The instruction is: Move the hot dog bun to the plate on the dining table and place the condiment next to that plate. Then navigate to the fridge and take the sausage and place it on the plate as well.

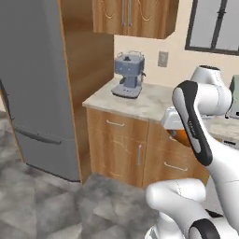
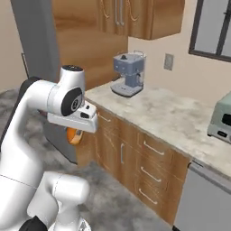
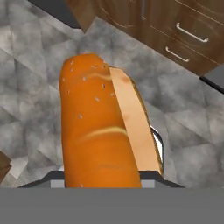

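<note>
One hot dog bun (image 3: 103, 127) clamped in the gripper (image 3: 105, 181) — high above open grey floor (image 3: 30, 87).

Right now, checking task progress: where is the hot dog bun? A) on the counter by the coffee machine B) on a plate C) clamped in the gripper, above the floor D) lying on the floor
C: the hand view shows the hot dog bun held in the gripper, grey floor beneath.
</note>
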Robot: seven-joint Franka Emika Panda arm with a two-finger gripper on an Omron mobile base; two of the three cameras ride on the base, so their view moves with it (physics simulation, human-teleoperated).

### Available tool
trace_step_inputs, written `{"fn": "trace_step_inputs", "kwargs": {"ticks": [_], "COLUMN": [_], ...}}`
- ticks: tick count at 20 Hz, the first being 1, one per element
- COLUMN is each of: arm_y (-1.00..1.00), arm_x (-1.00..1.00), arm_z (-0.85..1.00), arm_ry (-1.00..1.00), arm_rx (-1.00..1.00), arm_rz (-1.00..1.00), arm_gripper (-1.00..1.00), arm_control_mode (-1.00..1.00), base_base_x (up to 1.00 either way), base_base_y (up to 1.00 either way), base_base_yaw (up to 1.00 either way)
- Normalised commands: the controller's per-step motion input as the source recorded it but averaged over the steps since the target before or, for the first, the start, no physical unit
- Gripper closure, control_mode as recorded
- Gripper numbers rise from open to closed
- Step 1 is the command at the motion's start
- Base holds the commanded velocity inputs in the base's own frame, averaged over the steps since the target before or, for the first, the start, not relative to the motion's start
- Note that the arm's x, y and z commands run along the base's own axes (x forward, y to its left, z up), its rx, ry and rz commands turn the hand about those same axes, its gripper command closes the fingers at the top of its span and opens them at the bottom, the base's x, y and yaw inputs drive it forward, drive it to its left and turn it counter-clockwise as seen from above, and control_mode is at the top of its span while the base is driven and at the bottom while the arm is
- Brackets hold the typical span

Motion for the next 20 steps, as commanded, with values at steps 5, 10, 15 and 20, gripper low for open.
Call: {"fn": "trace_step_inputs", "kwargs": {"ticks": [5, 10, 15, 20], "arm_y": [0.0, 0.0, 0.0, 0.0], "arm_x": [0.0, 0.0, 0.0, 0.0], "arm_z": [0.0, 0.0, 0.0, 0.0], "arm_ry": [0.0, 0.0, 0.0, 0.0], "arm_rx": [0.0, 0.0, 0.0, 0.0], "arm_rz": [0.0, 0.0, 0.0, 0.0], "arm_gripper": [1.0, 1.0, 1.0, 1.0], "arm_control_mode": [1.0, 1.0, 1.0, 1.0], "base_base_x": [0.51, 0.57, 0.82, 1.0], "base_base_y": [0.08, 0.13, 0.13, 0.13], "base_base_yaw": [0.66, 0.63, 0.55, 0.45]}}
